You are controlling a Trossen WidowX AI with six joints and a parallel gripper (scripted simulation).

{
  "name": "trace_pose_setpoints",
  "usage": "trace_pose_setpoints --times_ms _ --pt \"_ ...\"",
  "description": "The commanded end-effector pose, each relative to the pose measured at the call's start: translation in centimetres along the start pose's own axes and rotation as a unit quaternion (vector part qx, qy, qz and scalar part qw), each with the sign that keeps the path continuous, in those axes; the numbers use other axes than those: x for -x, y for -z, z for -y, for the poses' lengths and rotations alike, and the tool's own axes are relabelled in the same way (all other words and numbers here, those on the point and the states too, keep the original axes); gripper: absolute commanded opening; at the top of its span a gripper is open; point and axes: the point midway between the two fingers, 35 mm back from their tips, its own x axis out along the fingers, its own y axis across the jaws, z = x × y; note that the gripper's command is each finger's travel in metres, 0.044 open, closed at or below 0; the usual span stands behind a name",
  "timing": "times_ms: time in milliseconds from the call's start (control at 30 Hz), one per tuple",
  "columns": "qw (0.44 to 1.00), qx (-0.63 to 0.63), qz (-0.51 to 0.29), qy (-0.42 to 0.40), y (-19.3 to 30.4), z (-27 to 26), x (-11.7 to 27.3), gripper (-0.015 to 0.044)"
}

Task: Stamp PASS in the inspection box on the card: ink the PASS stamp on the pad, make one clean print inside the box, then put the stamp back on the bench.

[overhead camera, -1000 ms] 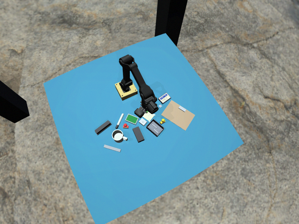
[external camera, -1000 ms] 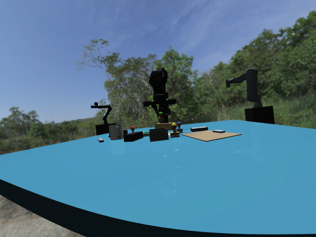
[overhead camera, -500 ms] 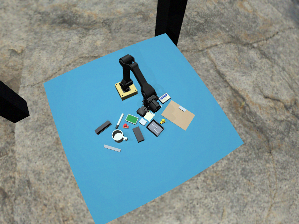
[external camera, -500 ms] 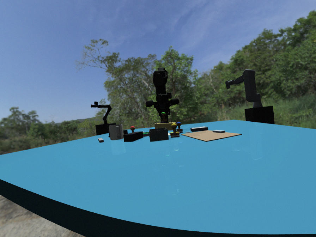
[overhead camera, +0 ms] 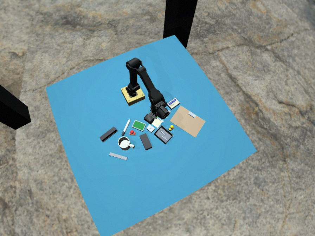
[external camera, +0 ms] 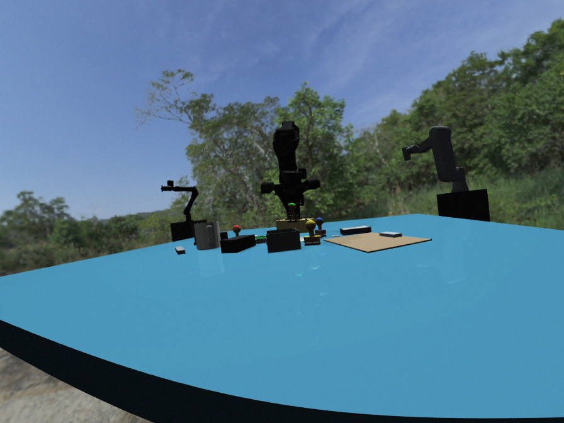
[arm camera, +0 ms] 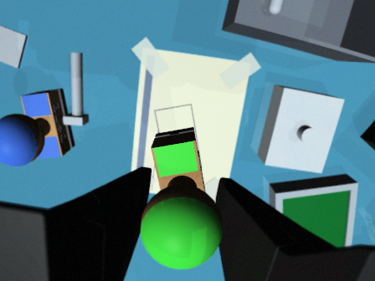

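My gripper (overhead camera: 156, 117) (arm camera: 184, 183) is shut on the green-knobbed stamp (external camera: 291, 206) (arm camera: 181, 234), holding it upright above the bench. In the wrist view its base hangs over the cream card (overhead camera: 157, 123) (arm camera: 213, 104), covering the lower part of the outlined box (arm camera: 173, 107). The box's visible upper part shows no print; the rest is hidden. The card is taped at its corners. The open green ink pad (overhead camera: 139, 125) (arm camera: 320, 217) lies beside the card, near its white lid (overhead camera: 150, 128) (arm camera: 322, 125). The stamp's face is hidden.
A blue-knobbed stamp (arm camera: 17, 140) and grey rod (arm camera: 77, 84) are on the card's other side. A dark tray (arm camera: 285, 43), yellow-knobbed stamp (overhead camera: 171, 127), red-knobbed stamp (overhead camera: 132, 132), mug (overhead camera: 124, 144), marker (overhead camera: 126, 125), black block (overhead camera: 145, 141) and clipboard (overhead camera: 183, 119) stand around.
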Motion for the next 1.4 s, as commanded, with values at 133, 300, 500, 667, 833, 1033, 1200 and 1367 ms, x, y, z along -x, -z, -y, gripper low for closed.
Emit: trace_pose_setpoints --times_ms 133,300,500,667,833,1033,1200,1367 --pt "1.0 -0.003 -0.003 -0.004 0.1 -0.1 -0.8 0.0" --pt "1.0 -0.003 -0.002 -0.004 0.1 -0.1 -1.1 0.0" --pt "1.0 -0.003 -0.002 -0.004 0.1 -0.1 -1.5 0.0" --pt "1.0 -0.004 -0.002 -0.004 0.1 -0.1 -1.8 0.0" --pt "1.0 -0.004 -0.002 -0.004 0.1 -0.1 -2.2 0.0" --pt "1.0 -0.004 -0.001 -0.004 0.2 -0.1 -2.6 0.0" --pt "1.0 -0.004 -0.001 -0.004 0.2 -0.1 -2.9 0.0" --pt "1.0 -0.004 -0.001 -0.004 0.2 -0.1 -3.2 0.0"
